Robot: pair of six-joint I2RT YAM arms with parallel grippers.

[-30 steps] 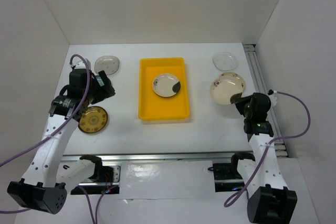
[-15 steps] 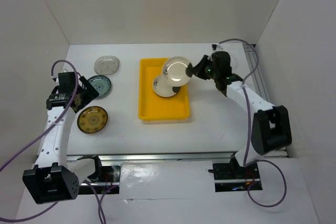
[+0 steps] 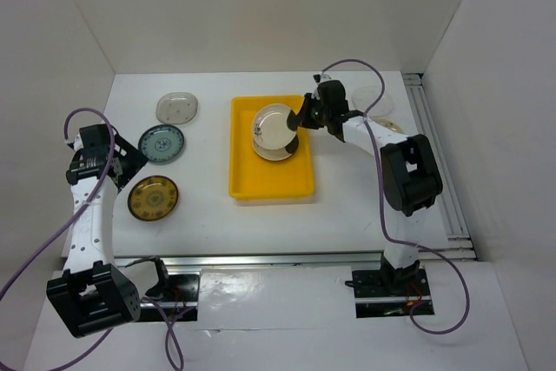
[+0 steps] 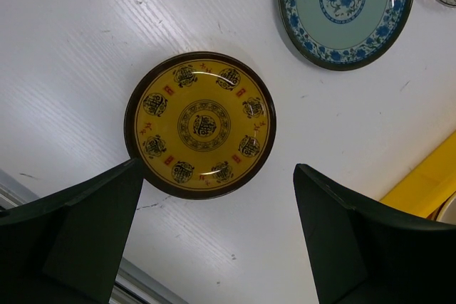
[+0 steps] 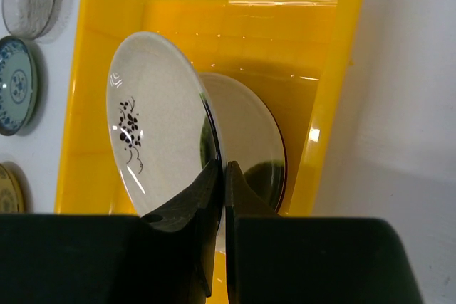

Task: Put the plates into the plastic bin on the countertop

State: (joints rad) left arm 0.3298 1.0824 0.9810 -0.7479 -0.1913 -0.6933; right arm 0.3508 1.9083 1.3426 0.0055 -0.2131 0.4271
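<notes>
right gripper (image 5: 219,176): pressed shut on rim of cream plate (image 5: 153,119) | plate is held tilted over yellow bin (image 5: 335,55), judged for stacking onto the dish (image 5: 249,129) lying inside | left gripper (image 4: 217,176): spread above yellow-brown plate (image 4: 201,124) on countertop (image 4: 85,26), judged lined up for a grasp

Lab robot cell: plain white walls (image 3: 261,6), white countertop (image 3: 347,206), aluminium rail (image 3: 278,258).

White walls (image 3: 261,6) and seemingly metal edge rails (image 3: 261,260)
</notes>
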